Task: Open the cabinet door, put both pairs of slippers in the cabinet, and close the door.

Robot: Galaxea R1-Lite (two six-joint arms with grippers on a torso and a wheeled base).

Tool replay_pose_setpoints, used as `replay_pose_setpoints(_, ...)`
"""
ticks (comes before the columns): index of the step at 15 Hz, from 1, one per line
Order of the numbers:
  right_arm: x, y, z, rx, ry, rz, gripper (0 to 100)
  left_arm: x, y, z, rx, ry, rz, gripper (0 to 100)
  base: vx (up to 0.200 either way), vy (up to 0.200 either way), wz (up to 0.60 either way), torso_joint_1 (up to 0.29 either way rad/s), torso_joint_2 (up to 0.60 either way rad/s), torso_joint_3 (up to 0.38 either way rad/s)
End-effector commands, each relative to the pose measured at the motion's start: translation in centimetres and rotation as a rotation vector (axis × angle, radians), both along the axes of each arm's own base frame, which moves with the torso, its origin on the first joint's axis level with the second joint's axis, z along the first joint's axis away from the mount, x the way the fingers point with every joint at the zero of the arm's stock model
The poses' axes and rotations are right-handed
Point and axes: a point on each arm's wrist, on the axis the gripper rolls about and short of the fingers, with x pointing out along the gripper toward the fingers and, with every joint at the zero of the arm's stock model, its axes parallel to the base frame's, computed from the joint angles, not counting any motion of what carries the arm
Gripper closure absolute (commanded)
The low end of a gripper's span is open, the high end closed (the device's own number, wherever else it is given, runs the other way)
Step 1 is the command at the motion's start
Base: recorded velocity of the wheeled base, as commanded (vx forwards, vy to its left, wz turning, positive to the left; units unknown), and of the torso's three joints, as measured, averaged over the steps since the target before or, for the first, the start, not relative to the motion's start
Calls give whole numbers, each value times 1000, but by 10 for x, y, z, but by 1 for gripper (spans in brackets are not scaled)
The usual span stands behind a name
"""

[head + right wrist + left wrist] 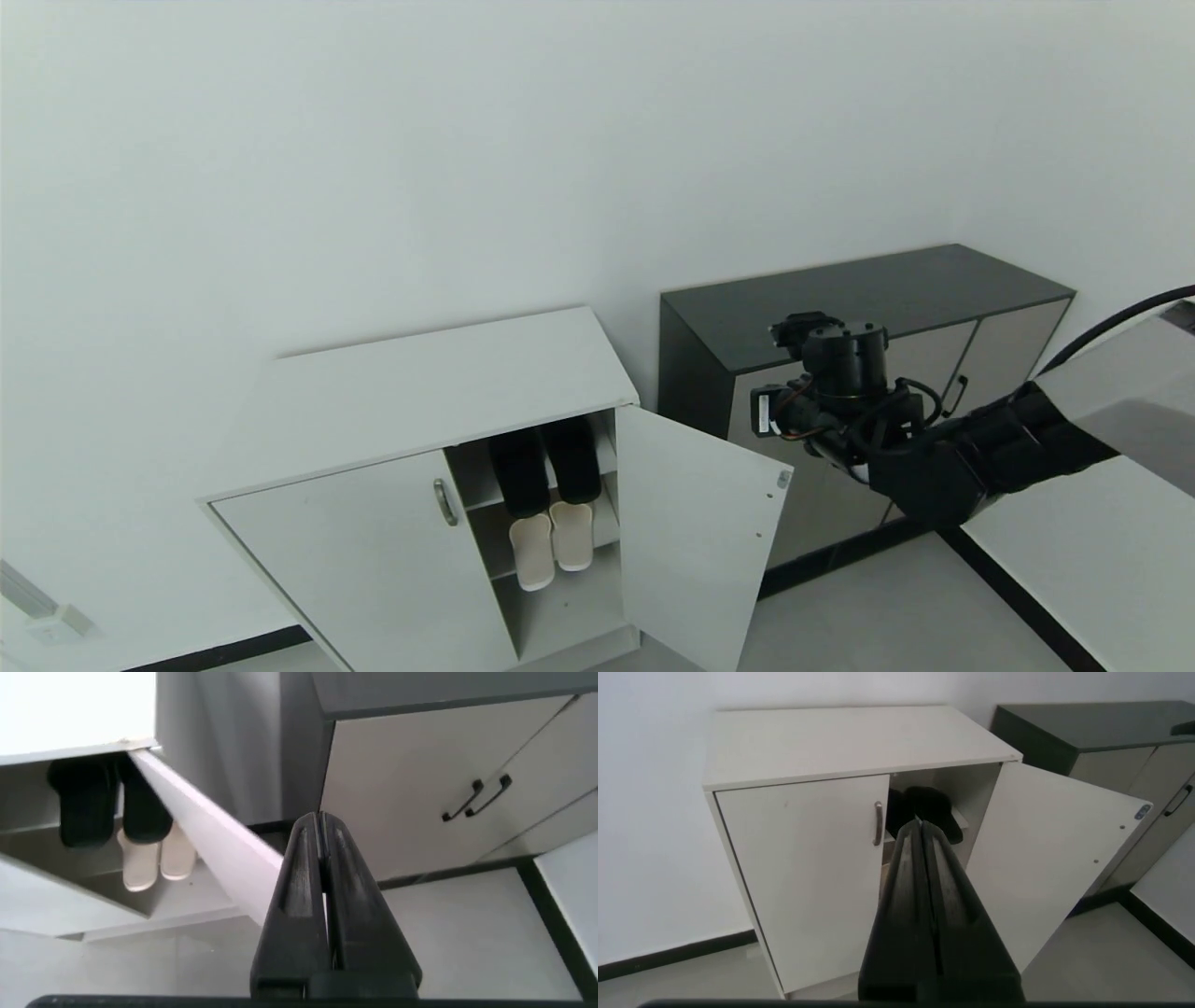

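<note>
1. White cabinet [420, 383]: boxy, with a smooth matte flat top. It stands ahead of the left gripper [920, 821] and apart from it.
2. Dark cabinet [859, 289]: a matte slab top over pale doors. It stands beyond the right gripper [320, 819].
3. Open door [691, 532]: a flat white panel swung outward, with its free edge nearest the right gripper.
4. Black slippers [546, 467]: a soft, rounded pair on a shelf inside, past the door from the right gripper.
5. White slippers [553, 543]: a smooth oval pair directly under the black pair.
6. Both grippers: long, black, tapered fingers pressed together, holding nothing.
7. Handle [446, 501]: a curved metal handle on the closed door, just beside the left fingertips' line.
</note>
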Motion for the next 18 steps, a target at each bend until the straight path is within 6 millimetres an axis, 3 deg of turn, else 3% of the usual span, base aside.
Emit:
replay_pose_setpoints(1, 14, 0, -19, -9, 22, -8, 100, 0, 0, 0, 0, 0, 0, 100, 0, 0, 0, 0, 0, 0)
replay_pose_setpoints(7, 30, -10, -24, 0, 12, -39, 100, 0, 0, 0, 0, 0, 0, 100, 0, 0, 0, 0, 0, 0)
replay_pose_setpoints(18, 43, -3, -75, -38, 95, -27, 100, 0, 0, 0, 0, 1, 1, 100, 0, 0, 0, 0, 0, 0)
